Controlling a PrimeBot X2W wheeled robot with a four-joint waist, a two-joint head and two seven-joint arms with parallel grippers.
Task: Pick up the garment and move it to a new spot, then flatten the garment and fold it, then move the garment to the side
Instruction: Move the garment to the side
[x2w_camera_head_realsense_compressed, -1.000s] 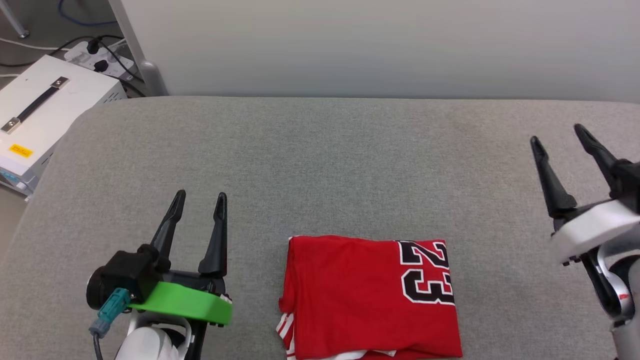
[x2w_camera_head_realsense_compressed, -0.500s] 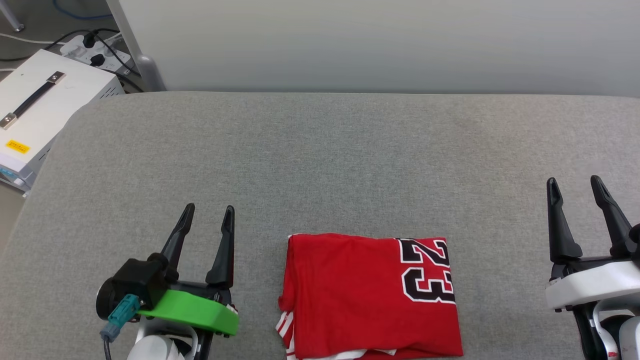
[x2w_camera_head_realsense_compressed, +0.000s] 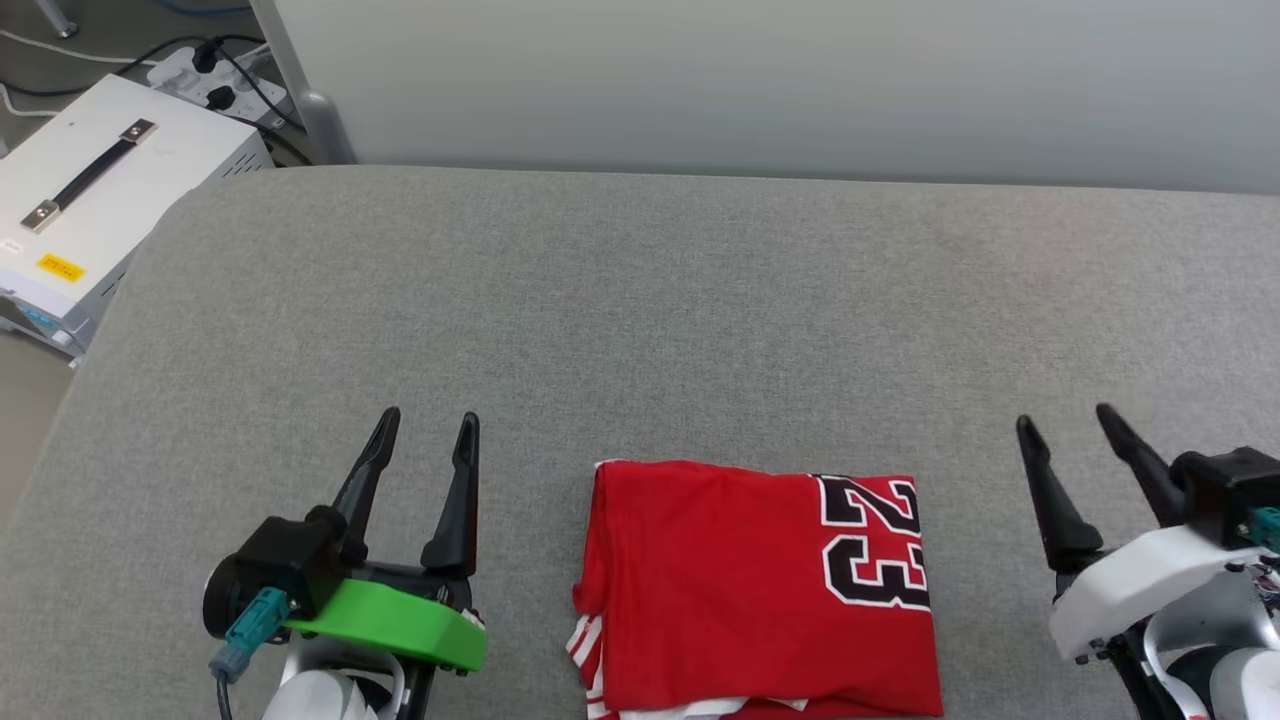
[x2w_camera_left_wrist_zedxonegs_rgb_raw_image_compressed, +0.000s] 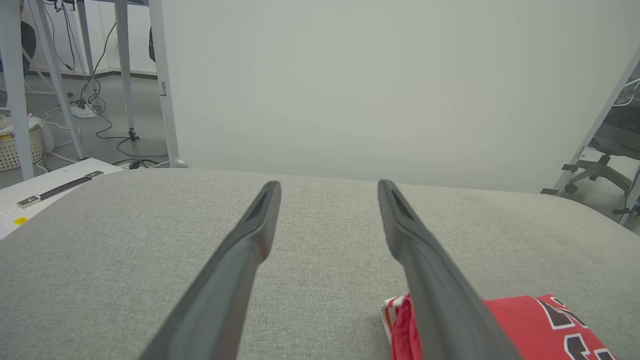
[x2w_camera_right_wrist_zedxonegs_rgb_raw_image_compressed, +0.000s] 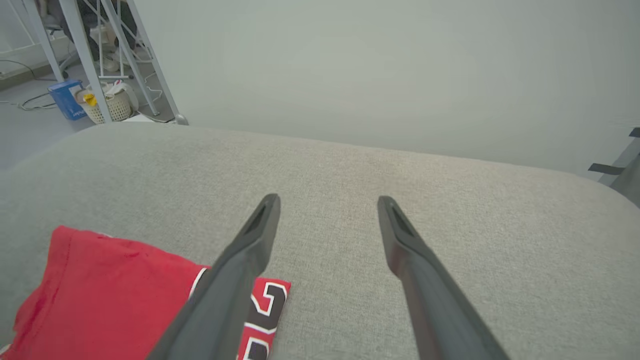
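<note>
Black "23" with white outline stands on the folded red garment.

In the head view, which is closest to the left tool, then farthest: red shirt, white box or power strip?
1. The red shirt, just right of the left tool.
2. The white box, far left.
3. The power strip, behind that box.

Soft, matt red cloth garment on a coarse-woven grey fabric surface; the left gripper looks matt dark plastic.
</note>
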